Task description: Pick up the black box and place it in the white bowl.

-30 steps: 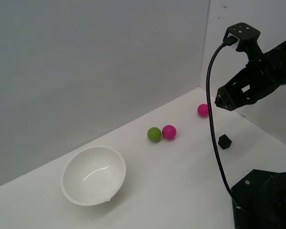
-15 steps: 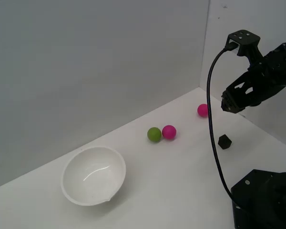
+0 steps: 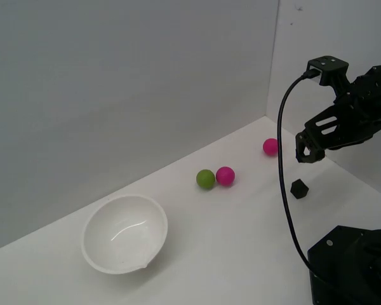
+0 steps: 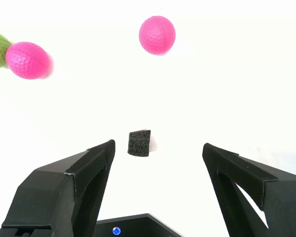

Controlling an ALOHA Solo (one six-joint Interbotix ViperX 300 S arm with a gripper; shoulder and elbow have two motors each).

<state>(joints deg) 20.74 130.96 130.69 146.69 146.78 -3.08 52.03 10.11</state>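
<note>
I have the end effector (image 3: 309,154) hanging in the air above the counter (image 3: 241,235), near the corner where the two walls meet; its jaws stand wide apart and hold nothing; in the wrist view the two black fingers (image 4: 84,180) flank an open gap, and the black box (image 4: 139,143) sits on the bare white surface beyond that gap, touching neither finger. In the exterior view the black box (image 3: 298,189) rests on the counter just below the end effector, close to the side-wall edge, clear of everything else. A pink ball (image 3: 270,147) lies nearer the corner, just beyond the box; a second pink ball (image 3: 225,175) and a green ball (image 3: 206,179) sit side by side, touching or very nearly so, along the back-wall edge further toward the exterior view's left. The white bowl (image 3: 124,233) stands upright and empty well apart from the box, along the same back-wall edge toward the exterior view's left; a black cable (image 3: 283,178) loops from the wrist down to the robot base (image 3: 352,267) at the counter's near side.
</note>
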